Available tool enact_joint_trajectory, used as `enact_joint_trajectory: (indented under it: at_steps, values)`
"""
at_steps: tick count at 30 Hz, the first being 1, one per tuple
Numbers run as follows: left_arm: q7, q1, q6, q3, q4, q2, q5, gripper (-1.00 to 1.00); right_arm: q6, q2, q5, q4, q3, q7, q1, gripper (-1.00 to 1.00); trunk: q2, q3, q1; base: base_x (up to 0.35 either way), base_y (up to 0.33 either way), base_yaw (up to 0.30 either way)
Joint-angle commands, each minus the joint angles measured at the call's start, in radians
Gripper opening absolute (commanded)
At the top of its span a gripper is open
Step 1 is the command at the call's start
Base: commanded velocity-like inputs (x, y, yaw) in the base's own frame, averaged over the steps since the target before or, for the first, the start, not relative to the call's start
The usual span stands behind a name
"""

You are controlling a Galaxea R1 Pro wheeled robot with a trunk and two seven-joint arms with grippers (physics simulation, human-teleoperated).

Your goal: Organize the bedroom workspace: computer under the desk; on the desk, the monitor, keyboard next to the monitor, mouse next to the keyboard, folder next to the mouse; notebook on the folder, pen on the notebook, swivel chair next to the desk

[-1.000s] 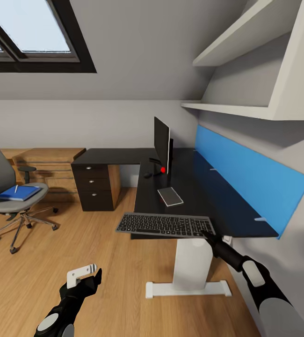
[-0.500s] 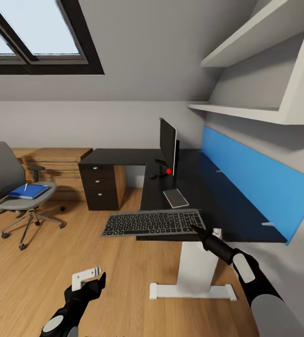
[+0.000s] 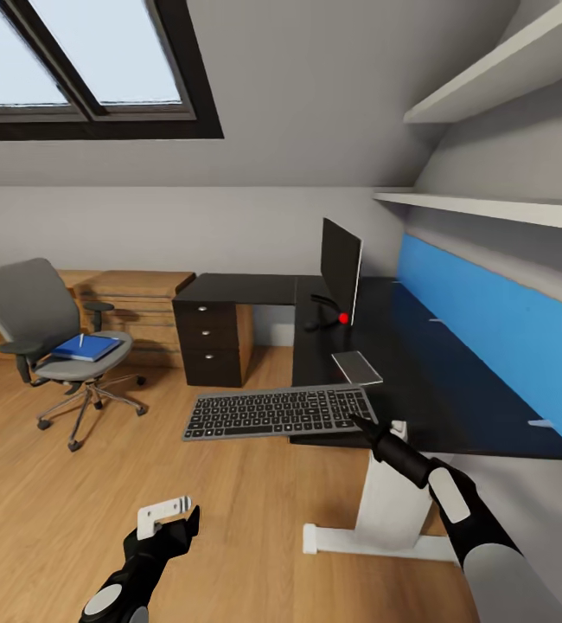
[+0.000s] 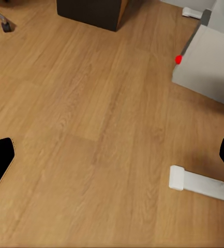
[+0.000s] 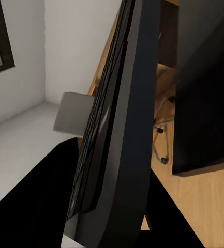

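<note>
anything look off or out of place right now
The keyboard hangs mostly off the desk edge over the floor, pinched at one end by the right gripper. The folder sits on the swivel chair.

Wood plank floor [image 3: 47, 510], grey sloped wall, skylight [image 3: 99, 61], white shelves [image 3: 488, 208], blue panel [image 3: 497, 337]

A silver-grey keyboard [image 3: 278, 413] with dark keys juts off the black desk's [image 3: 419, 381] near edge. The monitor [image 3: 341, 269] stands edge-on farther back, a grey notebook [image 3: 356, 368] lying between them. Across the room, the blue folder [image 3: 86, 347] rests on the grey swivel chair [image 3: 52, 333].
</note>
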Motion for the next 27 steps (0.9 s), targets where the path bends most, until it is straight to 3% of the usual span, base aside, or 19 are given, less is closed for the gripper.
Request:
enact_joint_trajectory:
  at_steps: [1, 21, 27]
  values:
    - [0.008, 0.0, 0.003, -0.001, -0.001, 0.0, 0.01, 1.0, 0.009, 0.0, -0.007, 0.0, -0.003, 0.001, -0.001, -1.0, -0.001, -0.001, 0.0, 0.0, 0.293, 0.003]
    - [0.008, 0.0, 0.004, -0.002, -0.001, 0.0, 0.01, 1.0, 0.029, 0.004, -0.044, 0.001, -0.003, 0.0, 0.001, -1.0, -0.001, -0.001, 0.0, 0.0, 0.265, 0.0]
    - [0.008, 0.0, 0.004, -0.003, -0.001, 0.0, 0.01, 1.0, 0.028, 0.005, -0.045, 0.0, -0.003, 0.003, 0.0, -1.0, -0.001, 0.002, 0.0, 0.165, 0.268, 0.0]
